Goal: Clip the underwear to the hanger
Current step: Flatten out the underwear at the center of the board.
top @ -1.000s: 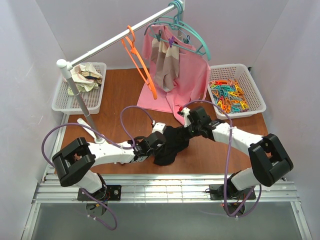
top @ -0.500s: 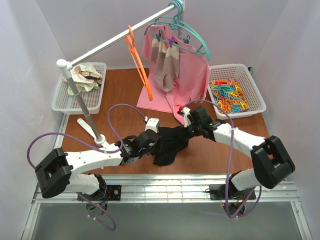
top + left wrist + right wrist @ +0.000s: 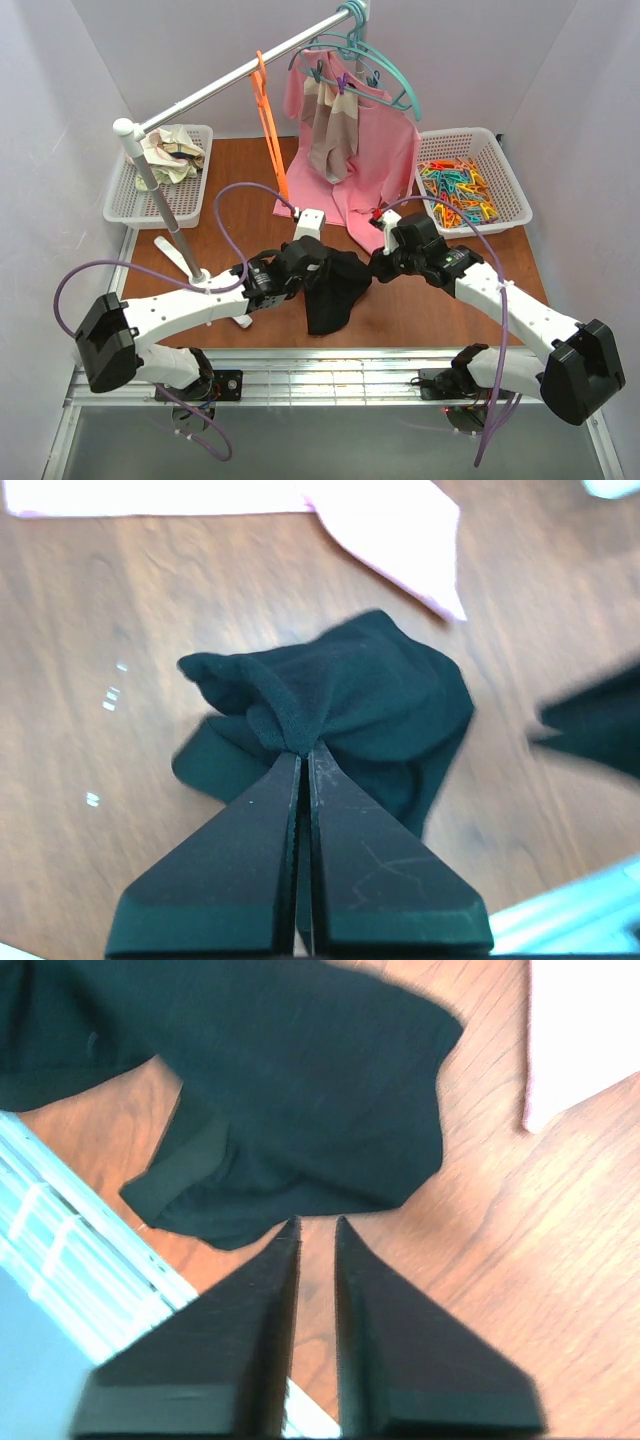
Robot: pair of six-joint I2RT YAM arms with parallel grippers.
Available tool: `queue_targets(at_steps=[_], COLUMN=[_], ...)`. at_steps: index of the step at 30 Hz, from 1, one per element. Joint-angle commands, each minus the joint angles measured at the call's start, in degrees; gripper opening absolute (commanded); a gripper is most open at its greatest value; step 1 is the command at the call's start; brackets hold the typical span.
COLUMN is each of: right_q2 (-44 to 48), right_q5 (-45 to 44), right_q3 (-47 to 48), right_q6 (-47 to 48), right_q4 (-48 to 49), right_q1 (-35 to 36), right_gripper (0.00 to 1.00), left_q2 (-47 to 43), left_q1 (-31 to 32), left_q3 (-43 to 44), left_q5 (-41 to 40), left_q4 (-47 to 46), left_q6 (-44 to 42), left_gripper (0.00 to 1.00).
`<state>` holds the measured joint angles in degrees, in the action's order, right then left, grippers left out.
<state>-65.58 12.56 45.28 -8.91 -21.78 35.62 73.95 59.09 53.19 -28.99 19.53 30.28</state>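
hanger (image 3: 268,120): hooked on the rail (image 3: 200,95), well apart from me, now swung edge-on.
underwear (image 3: 335,292): lifted off the table (image 3: 240,190) in the last second, dangling.
left gripper (image 3: 303,755): clamped on its bunched fold.
right gripper (image 3: 318,1222): just snapped nearly together on nothing; cloth lies just beyond my tips, so I judge a regrab is needed.

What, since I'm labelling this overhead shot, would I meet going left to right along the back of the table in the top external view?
white basket of crumpled cloths → orange hanger → pink shirt → white basket of coloured clips
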Motion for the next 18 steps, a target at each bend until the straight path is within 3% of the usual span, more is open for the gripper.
queue_targets(at_steps=[1,2,5,8,18], right_q2=[1.3,1.5,0.5,-1.3,-13.6], right_q5=[1.8,1.9,2.6,2.6,1.2], right_q3=[-0.4,-0.5,-0.9,-2.3,-2.7], right_q6=[3.4,3.9,4.8,5.0,2.5], right_q4=[-1.9,-1.8,-1.4,1.1,9.5], right_q1=[2.7,3.5,6.0,8.4,11.8], right_gripper=[0.18,0.26,0.38,0.45,0.49], left_q2=[2.6,3.2,5.8,7.0,8.5], left_q1=[-1.7,-2.5,-4.1,-5.9,-8.4], left_q3=[2.8,2.9,2.8,1.9,0.3], left_q5=[-6.6,-6.3,-5.3,-4.1,-2.0], left_q4=[1.7,0.8,-2.2,-3.3,-5.2], left_q6=[-4.6,-5.6,-7.5,-8.5,-10.8], left_gripper=[0.0,0.0,0.0,0.0,0.0])
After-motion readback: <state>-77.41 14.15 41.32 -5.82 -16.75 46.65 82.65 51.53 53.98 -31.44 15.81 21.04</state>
